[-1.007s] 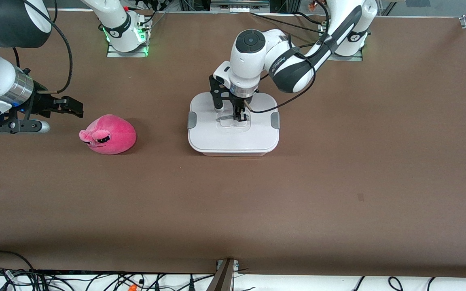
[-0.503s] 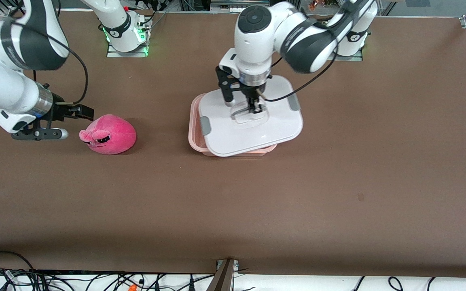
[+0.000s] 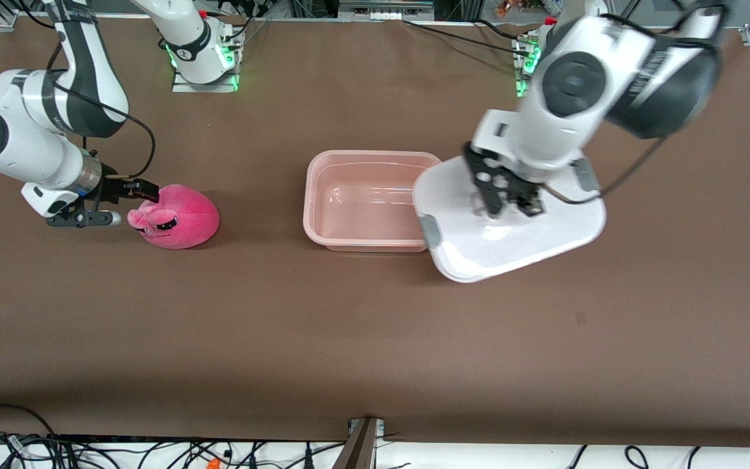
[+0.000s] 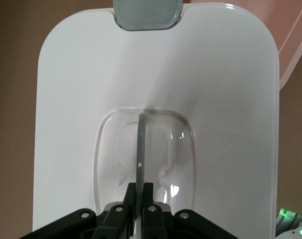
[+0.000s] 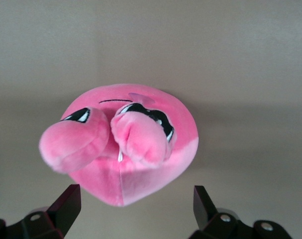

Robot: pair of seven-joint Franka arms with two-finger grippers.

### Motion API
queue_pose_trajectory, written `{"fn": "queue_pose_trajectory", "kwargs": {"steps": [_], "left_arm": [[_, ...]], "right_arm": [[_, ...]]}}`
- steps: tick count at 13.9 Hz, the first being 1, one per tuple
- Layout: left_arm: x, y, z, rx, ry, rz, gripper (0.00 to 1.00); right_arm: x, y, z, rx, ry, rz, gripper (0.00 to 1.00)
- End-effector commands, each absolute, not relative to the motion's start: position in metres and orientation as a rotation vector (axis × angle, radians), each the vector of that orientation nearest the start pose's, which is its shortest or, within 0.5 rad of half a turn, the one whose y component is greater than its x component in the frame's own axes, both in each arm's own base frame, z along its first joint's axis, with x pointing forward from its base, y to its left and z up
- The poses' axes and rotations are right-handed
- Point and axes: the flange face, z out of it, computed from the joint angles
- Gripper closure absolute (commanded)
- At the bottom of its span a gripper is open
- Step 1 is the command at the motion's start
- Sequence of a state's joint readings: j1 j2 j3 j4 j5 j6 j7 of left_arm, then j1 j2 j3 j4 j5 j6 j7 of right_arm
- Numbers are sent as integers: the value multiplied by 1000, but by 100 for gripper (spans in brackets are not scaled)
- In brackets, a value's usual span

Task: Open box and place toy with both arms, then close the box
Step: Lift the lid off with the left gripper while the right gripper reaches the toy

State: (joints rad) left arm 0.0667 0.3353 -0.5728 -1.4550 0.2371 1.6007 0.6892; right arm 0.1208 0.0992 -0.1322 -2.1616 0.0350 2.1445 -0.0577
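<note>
Now my left claw pinches the lid by its handle; I should park it clear of the box while my right claw, open, is still above and short of the toy.

Pink plush toy sits on plain brown tabletop, ears and dark squinting eyes turned toward camera. Right gripper hangs just short of toy, black fingers spread wide, neither touching plush. Soft shadow lies on tabletop around toy.
</note>
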Motion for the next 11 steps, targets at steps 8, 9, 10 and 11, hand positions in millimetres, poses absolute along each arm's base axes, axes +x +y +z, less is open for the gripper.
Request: {"fn": "queue_pose_trajectory", "kwargs": {"steps": [8,9,10,11], "left_arm": [[641,-40,564,-2532,1840,131,100],[642,-34,559,-2533,1844,151,100],[644,-21,556,-2556,1825,159,100],[643,-17,555,-2570,1820,158,100]], "right_arm": [[541,0,306,-3084,-14,110,17],[541,2,304,-3085,-28,109,28],[541,2,301,-3086,-30,110,45],[542,2,300,-3086,-29,107,62]]}}
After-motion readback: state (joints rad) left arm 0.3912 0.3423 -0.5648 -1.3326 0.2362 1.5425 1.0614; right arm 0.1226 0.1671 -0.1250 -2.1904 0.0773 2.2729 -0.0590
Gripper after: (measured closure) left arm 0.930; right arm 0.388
